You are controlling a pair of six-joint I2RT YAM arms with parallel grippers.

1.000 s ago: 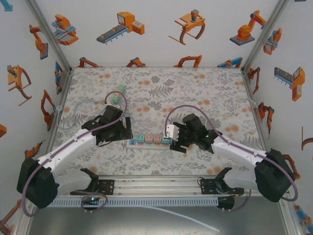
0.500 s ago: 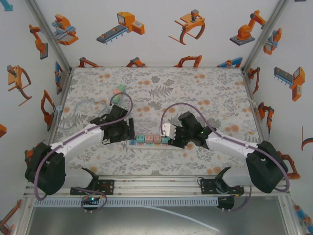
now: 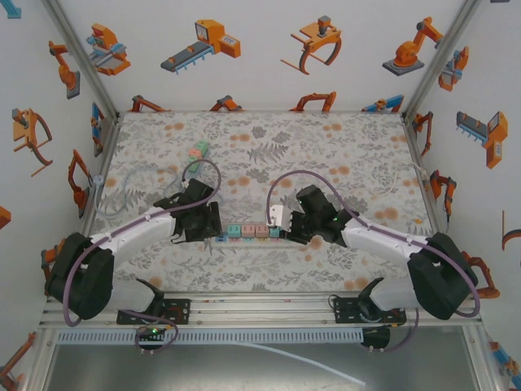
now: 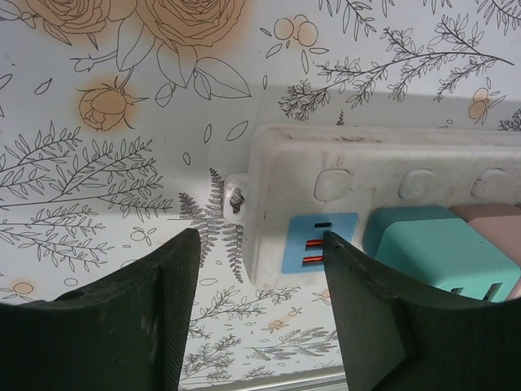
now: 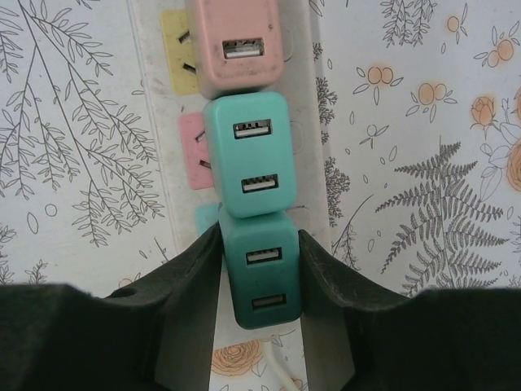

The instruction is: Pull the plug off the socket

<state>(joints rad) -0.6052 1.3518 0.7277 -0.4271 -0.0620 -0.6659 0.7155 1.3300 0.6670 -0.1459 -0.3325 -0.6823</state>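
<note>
Where the white power strip point(image 5: 159, 138) ends nearest the right arm, the dark teal plug point(image 5: 262, 277) is seen seated in the last socket, two USB ports showing on its top. It is pinched by the right gripper point(image 5: 259, 244), with one dark finger point(image 5: 191, 293) pressed flat against each side of it. Next along the strip a lighter teal plug point(image 5: 247, 155) is seated, touching it, and then a pink plug point(image 5: 236, 45) — yellow and pink socket faces are seen beside them. From above, the strip is found lying across the middle of the floral table point(image 3: 326, 155), between the two arms. At its other end the left gripper point(image 4: 260, 236) is set low with its jaws spread — one finger is set apart from the strip's end, bare table showing between, while the other finger is seen in front of a blue socket face point(image 4: 313, 244). Well apart, toward the far left of the table, a small green and pink piece point(image 3: 197, 150) is seen
</note>
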